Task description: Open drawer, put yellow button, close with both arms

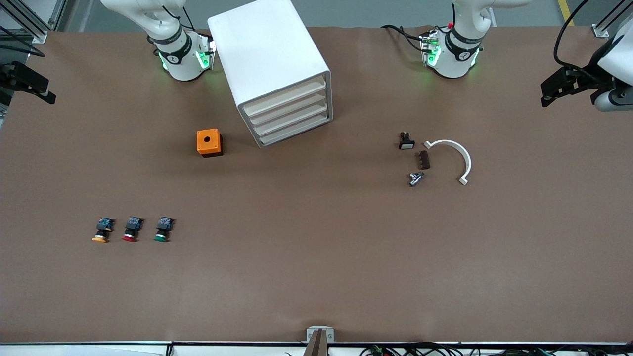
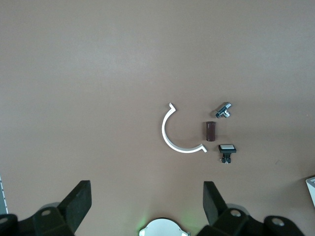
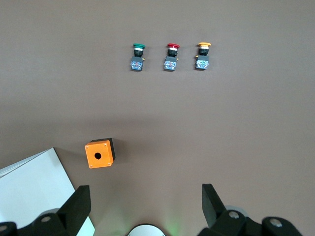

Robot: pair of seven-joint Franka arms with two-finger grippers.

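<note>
The white cabinet (image 1: 269, 59) stands between the arm bases, and its top drawer (image 1: 286, 98) is shut like the three below it. The yellow button (image 1: 102, 231) lies on its side near the right arm's end of the table, beside the red-capped one (image 1: 131, 229). It also shows in the right wrist view (image 3: 202, 55). My right gripper (image 1: 48, 96) is open and empty, high over the right arm's end of the table (image 3: 146, 204). My left gripper (image 1: 545, 99) is open and empty, high over the left arm's end (image 2: 147, 201).
A green-capped button (image 1: 162, 229) lies beside the red one. An orange box (image 1: 209, 142) with a hole sits beside the cabinet. Toward the left arm's end lie a white arc clamp (image 1: 452, 158), a brown piece (image 1: 424, 159), a metal fitting (image 1: 415, 178) and a black switch (image 1: 406, 141).
</note>
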